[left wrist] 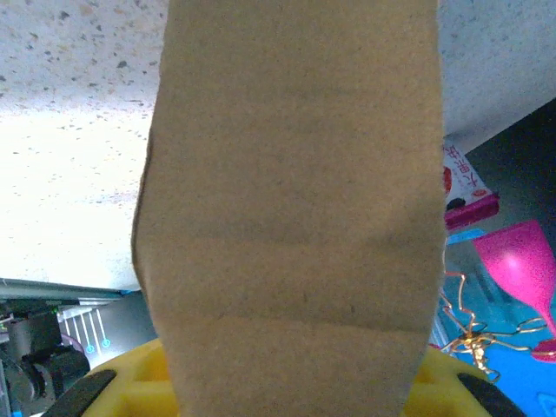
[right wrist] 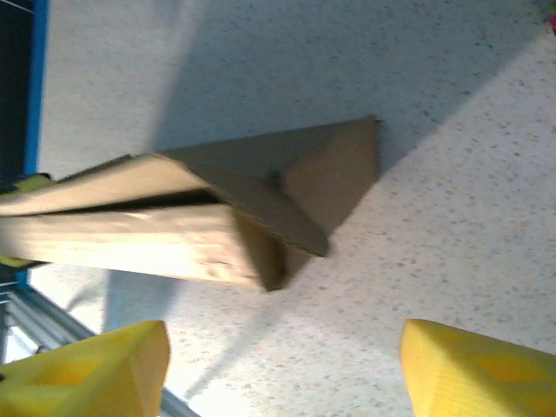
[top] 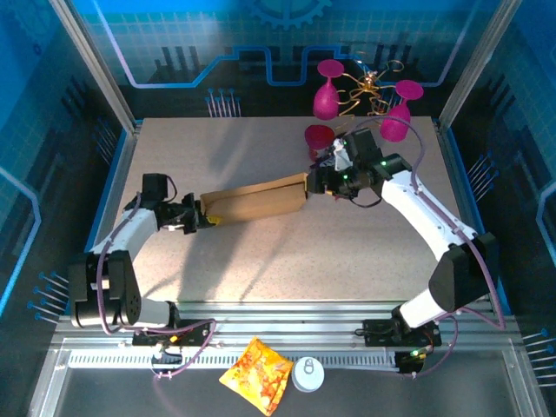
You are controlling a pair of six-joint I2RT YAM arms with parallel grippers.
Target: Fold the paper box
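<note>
**Top external view.** The paper box (top: pixel 256 201) is held up, partly collapsed, over the middle of the bench (top: pixel 287 261), its long axis running left to right. The main danger is the whole mailer sliding or swinging round. That would happen if the right claw (top: pixel 316 180) presses on the box's right end harder than the left claw (top: pixel 207 219) can resist. The pink goblets (top: pixel 328 91) stand near the right wrist and could be knocked by a wide sweep. The left arm reaches low from its base to the box's left end. The right arm arcs in from the right, its wrist bent toward the box's right end.

**Left wrist view.** Cardboard rises from between the yellow fingers (left wrist: pixel 130 395), so this claw is pinched narrow on the box. A pinch on one thin panel could slip, or crease the panel.

**Right wrist view.** The yellow fingertips (right wrist: pixel 95 373) stand wide apart with nothing between them, just short of the box's end. An angled flap (right wrist: pixel 334 178) juts out there. An approach that comes in off-line could crush that flap rather than fold it.
</note>
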